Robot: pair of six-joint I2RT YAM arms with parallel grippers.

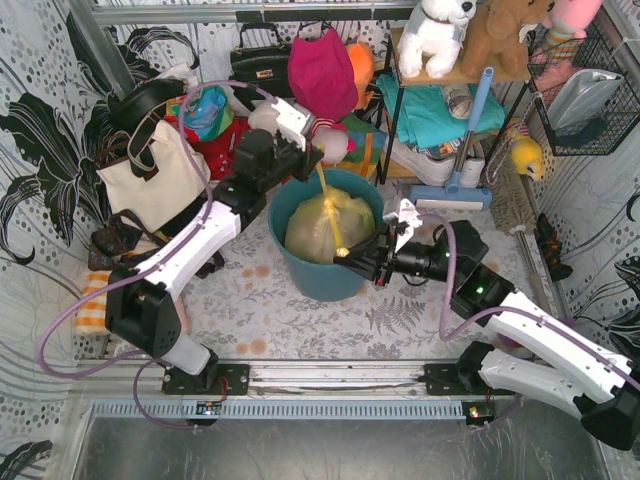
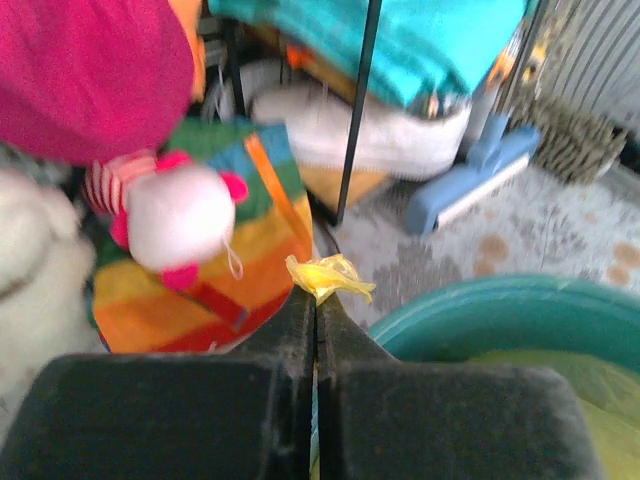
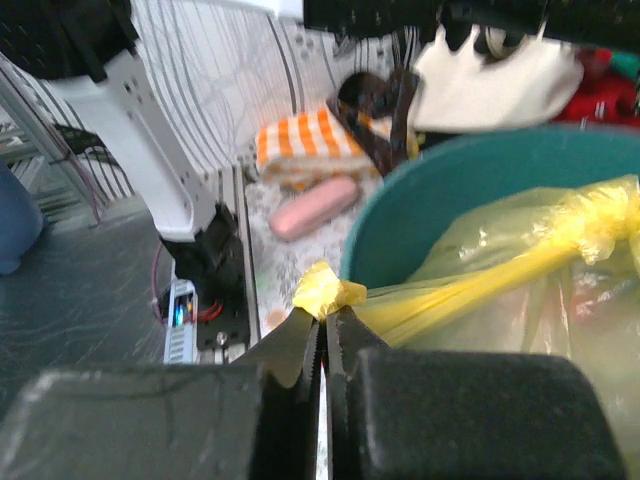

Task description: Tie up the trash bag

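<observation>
The yellow trash bag (image 1: 308, 232) sits inside the teal bin (image 1: 318, 280), its two handle strips pulled taut in a line across the top. My left gripper (image 1: 316, 166) is over the bin's far rim, shut on the end of one strip (image 2: 330, 276), which pokes out past the fingertips. My right gripper (image 1: 346, 256) is at the bin's near right rim, shut on the other strip (image 3: 322, 291). That strip runs back to a bunched gather (image 3: 598, 218) on the bag (image 3: 520, 335). In the left wrist view the bin's rim (image 2: 500, 310) lies just right of the fingers.
A cream tote bag (image 1: 155, 182) stands left of the bin, with plush toys and bags piled behind. A metal rack with teal cloth (image 1: 440, 112) and a blue brush (image 1: 462, 165) stand at the back right. An orange checked cloth (image 1: 90, 305) lies at the left edge.
</observation>
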